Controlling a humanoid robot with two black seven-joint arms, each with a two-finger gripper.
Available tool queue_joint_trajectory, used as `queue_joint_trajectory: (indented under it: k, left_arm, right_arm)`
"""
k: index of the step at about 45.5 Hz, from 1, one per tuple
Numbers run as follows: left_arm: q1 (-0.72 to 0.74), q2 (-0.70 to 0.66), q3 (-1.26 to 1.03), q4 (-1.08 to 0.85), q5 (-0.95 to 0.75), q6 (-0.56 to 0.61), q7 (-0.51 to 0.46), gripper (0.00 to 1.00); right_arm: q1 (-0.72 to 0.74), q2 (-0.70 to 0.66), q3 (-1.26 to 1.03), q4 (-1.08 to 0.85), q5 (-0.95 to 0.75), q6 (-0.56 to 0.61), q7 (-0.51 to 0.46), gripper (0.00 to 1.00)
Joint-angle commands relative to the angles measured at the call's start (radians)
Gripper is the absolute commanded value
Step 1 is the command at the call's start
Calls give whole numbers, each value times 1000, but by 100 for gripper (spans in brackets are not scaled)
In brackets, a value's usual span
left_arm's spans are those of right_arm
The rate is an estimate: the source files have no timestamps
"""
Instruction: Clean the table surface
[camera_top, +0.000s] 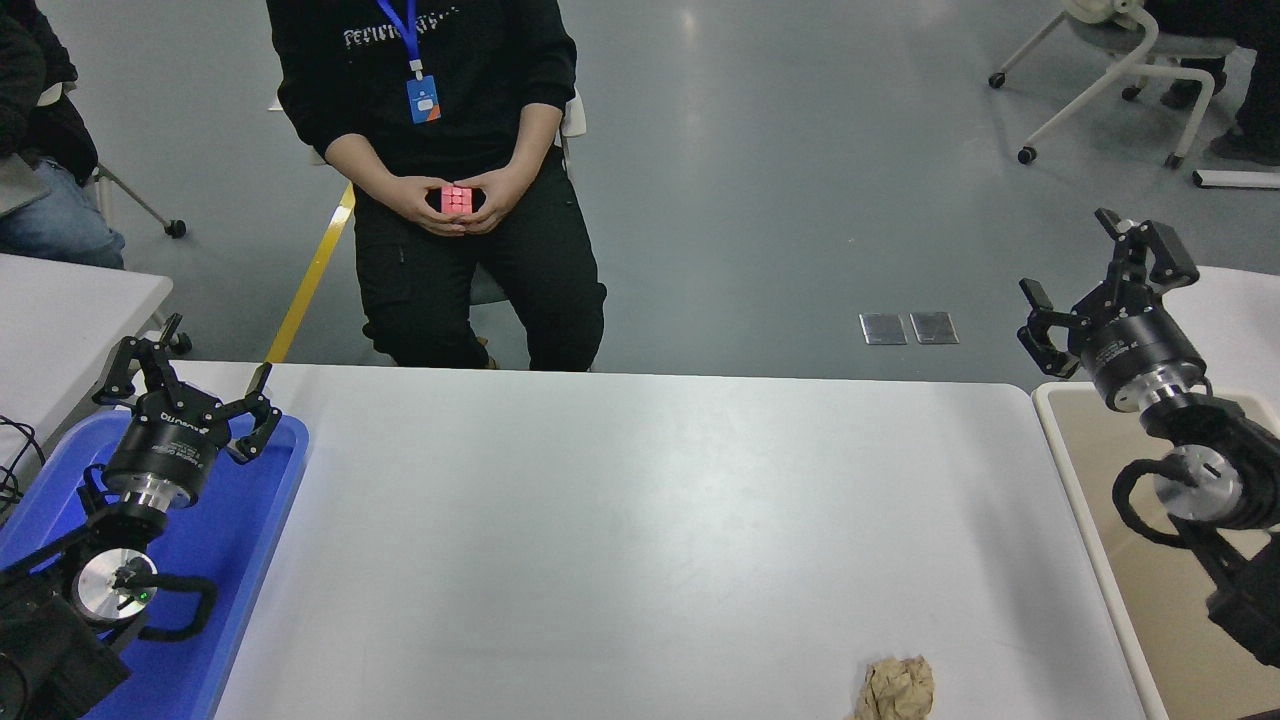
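Note:
The large white table surface (640, 520) fills the middle of the head view. A crumpled brown paper ball (898, 688) lies on it near the front edge, right of centre. My right gripper (1095, 265) is open and empty, held high above the far end of the beige bin (1180, 590), well away from the paper ball. My left gripper (185, 375) is open and empty, parked over the blue tray (240, 530) at the lower left.
A person in black sits behind the table's far edge, hands (455, 205) holding a pink puzzle cube. A smaller white tabletop (60, 320) stands at the far left. Another white tabletop (1235, 320) is at the right. Office chairs (1110, 60) stand at the back right.

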Motion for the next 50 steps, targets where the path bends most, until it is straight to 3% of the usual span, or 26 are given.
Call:
queue_joint_trajectory:
  k: [1,25,33,42,50]
  left_arm:
    - [0,0,0,0,0,0,0,100]
    - [0,0,0,0,0,0,0,100]
    - [0,0,0,0,0,0,0,100]
    - [0,0,0,0,0,0,0,100]
    - [0,0,0,0,0,0,0,100]
  right_arm:
    - [-47,34,22,-1,-3,1,23,99]
    - [-37,5,-12,-32,-3,0,23,99]
    - [32,-108,-136,-28,2,0,23,99]
    - [163,-298,-413,-16,14,0,23,99]
    - [295,-380,-631,14,-11,12,23,99]
